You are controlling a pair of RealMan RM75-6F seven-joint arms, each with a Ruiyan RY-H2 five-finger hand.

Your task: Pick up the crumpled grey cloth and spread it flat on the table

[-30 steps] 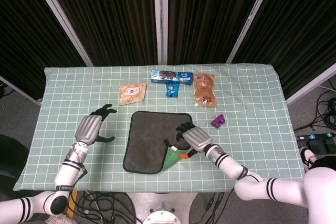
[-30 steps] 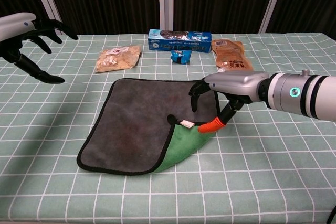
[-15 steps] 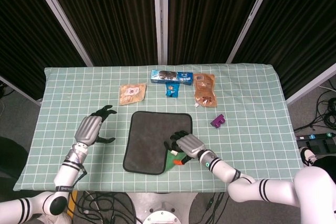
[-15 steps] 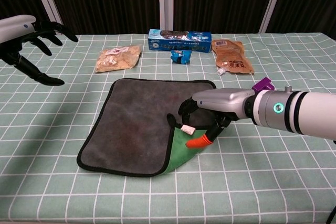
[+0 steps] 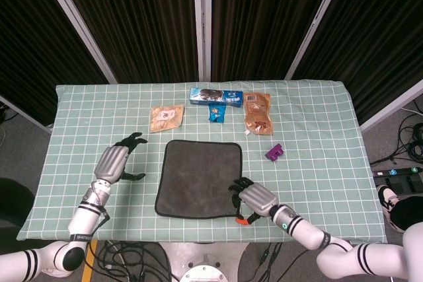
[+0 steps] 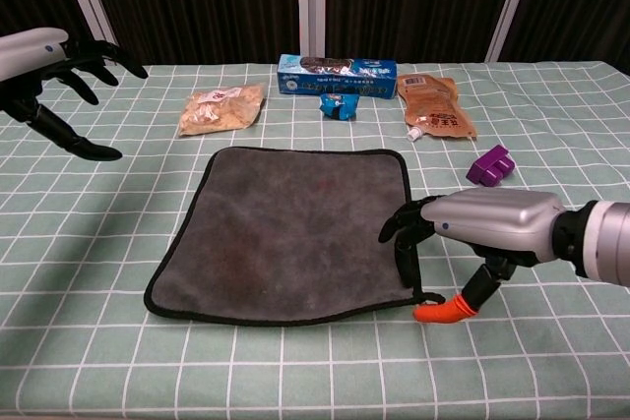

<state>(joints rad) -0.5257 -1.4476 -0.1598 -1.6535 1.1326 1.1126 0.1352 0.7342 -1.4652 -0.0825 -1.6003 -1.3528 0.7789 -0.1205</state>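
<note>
The grey cloth (image 5: 198, 179) (image 6: 295, 223) lies spread flat on the green checked table (image 5: 317, 130), its black hem showing all round and no green underside in sight. My right hand (image 5: 254, 198) (image 6: 487, 228) is at the cloth's near right corner. Its dark fingers rest on the right hem, and the orange-tipped thumb lies just past the corner, low on the table. My left hand (image 5: 115, 160) (image 6: 49, 66) hovers to the left of the cloth, fingers spread, holding nothing.
Behind the cloth lie a tan snack bag (image 5: 166, 117) (image 6: 221, 108), a blue biscuit box (image 5: 217, 96) (image 6: 337, 76), a small blue packet (image 5: 217, 113) (image 6: 340, 105) and an orange-brown pouch (image 5: 257, 113) (image 6: 436, 105). A purple block (image 5: 274, 152) (image 6: 489, 164) sits right of the cloth.
My right hand has drawn the folded-over corner toward the near right, unfolding it; the green underside is gone and the cloth lies flat. The left hand has stayed put.
</note>
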